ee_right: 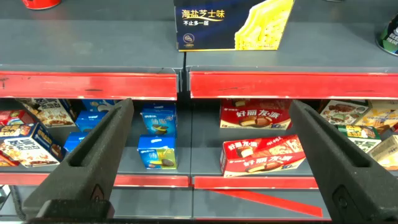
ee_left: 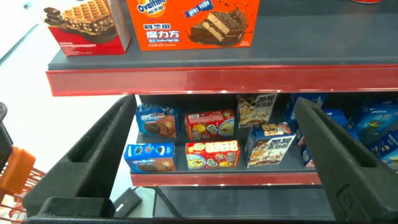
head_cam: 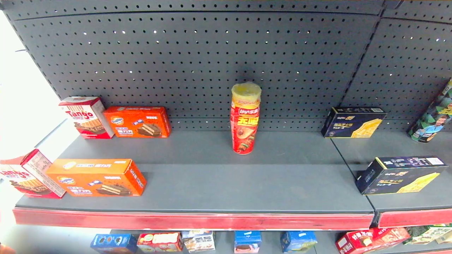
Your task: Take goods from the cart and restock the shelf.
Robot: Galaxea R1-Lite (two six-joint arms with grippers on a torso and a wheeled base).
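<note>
Grey shelf point(head_cam: 212, 183): chip can point(head_cam: 245, 118) at 12 o'clock, orange box point(head_cam: 95, 176) at 8. Jaws wide, empty: left gripper point(ee_left: 212, 104), right gripper point(ee_right: 211, 107). Likely step: fetching goods from cart.

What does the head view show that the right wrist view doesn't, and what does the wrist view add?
Head view, not the right wrist view: the front orange box and the rear orange box at the shelf's left end, and the perforated back panel.
Right wrist view, not the head view: the right gripper, open, facing the shelving with lower-shelf goods seen between its fingers.
Both: the dark box with yellow print at the shelf front, the red shelf edge, and red boxes on the lower shelf.
</note>
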